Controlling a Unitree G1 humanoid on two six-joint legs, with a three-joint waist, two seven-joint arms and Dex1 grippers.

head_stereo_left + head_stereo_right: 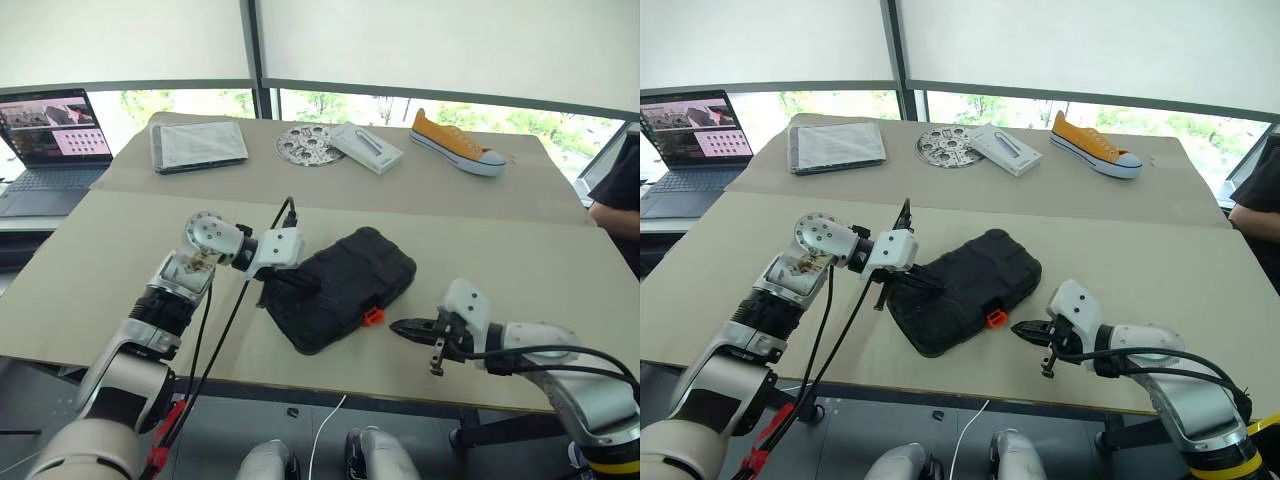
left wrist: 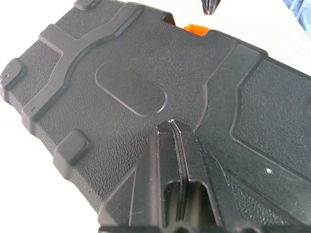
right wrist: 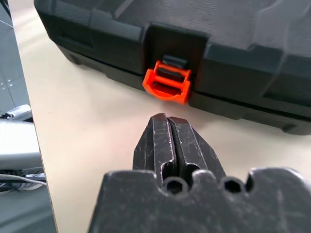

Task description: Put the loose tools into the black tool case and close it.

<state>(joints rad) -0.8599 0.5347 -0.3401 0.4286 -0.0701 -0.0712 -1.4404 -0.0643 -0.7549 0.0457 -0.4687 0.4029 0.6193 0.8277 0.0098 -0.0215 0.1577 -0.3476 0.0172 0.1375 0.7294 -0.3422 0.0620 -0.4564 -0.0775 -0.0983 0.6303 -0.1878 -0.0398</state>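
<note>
On the near part of the tan table (image 1: 120, 250), set at an angle to the table's front edge, the black tool case (image 1: 345, 285) lies with its lid on top, bumpy shell facing up and its orange latch (image 1: 371, 316) on the side turned toward the right gripper (image 1: 397, 326). The left gripper (image 1: 312, 287) has its 2 black fingers (image 2: 170, 160) pressed together with nothing between them, and their tips rest on the case's lid near a shallow oval recess in the shell. The right gripper sits low over the table just beside the latch, apart from it, pointing at it; its 2 fingers (image 3: 170, 145) are also closed on nothing. Along the far side of the table lie a grey folded cloth (image 1: 197, 145), a round perforated metal disc (image 1: 308, 144), a white box (image 1: 365, 147) and a yellow sneaker (image 1: 456, 142). An open laptop (image 1: 45, 150) stands off the table's far left corner.
</note>
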